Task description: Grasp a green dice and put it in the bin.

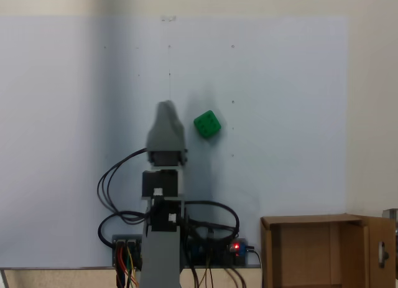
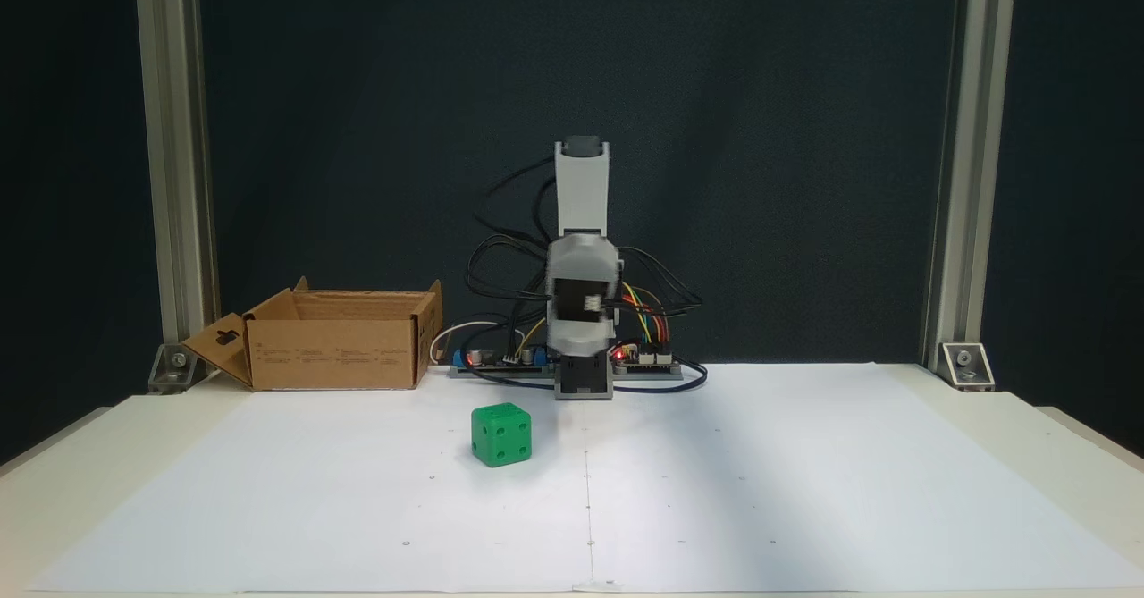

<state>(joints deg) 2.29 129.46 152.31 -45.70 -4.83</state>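
The green dice point(image 1: 207, 124) point(image 2: 500, 434) rests on the white sheet, apart from everything. My gripper point(image 1: 166, 106) point(image 2: 579, 341) is folded over the arm's base and raised off the table. In a fixed view from above its grey tip sits just left of the dice with a small gap; its jaws lie one behind the other, so their state is hidden. The bin point(image 1: 311, 221) point(image 2: 335, 352), a brown cardboard box with a flap folded outward, stands beside the arm's base, in the lower right corner from above and at the left in the front-facing fixed view.
Circuit boards with coloured wires and a lit red LED point(image 1: 235, 246) point(image 2: 617, 355) flank the arm's base. Aluminium posts point(image 2: 174, 160) point(image 2: 961, 160) stand at the table's back corners. White paper point(image 2: 804, 473) covers most of the tabletop.
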